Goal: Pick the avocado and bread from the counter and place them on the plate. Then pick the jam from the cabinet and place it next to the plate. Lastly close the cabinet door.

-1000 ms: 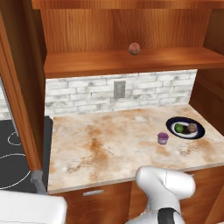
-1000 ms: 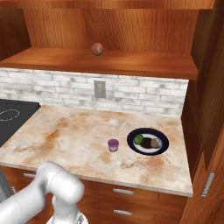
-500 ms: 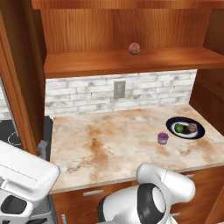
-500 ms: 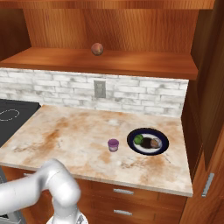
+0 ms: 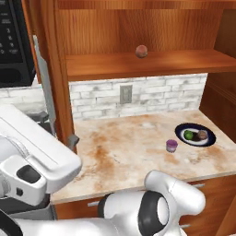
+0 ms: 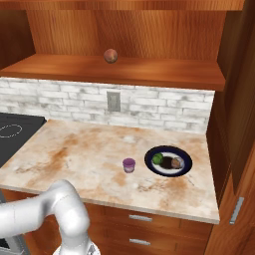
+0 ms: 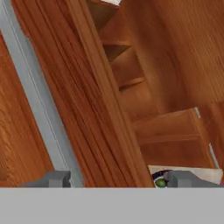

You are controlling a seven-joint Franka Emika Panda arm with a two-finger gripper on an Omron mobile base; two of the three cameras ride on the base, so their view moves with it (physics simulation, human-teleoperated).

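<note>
The plate [image 6: 168, 161] sits on the counter [image 6: 89, 154], toward its right end. On the plate lie the avocado [image 6: 157, 159] and, touching it on the right, the bread [image 6: 176, 162]. The jam [image 6: 129, 165] stands just left of the plate, apart from it. A reddish ball [image 6: 110, 56] rests on the cabinet [image 6: 149, 69] shelf, above and left of the plate. The gripper [image 7: 118, 178] is spread wide and holds nothing; its fingertips [image 7: 52, 178] straddle the edge of the open cabinet door [image 7: 65, 92] beside its grey handle [image 7: 37, 109]. The plate lies well beyond the door, past the right fingertip.
</note>
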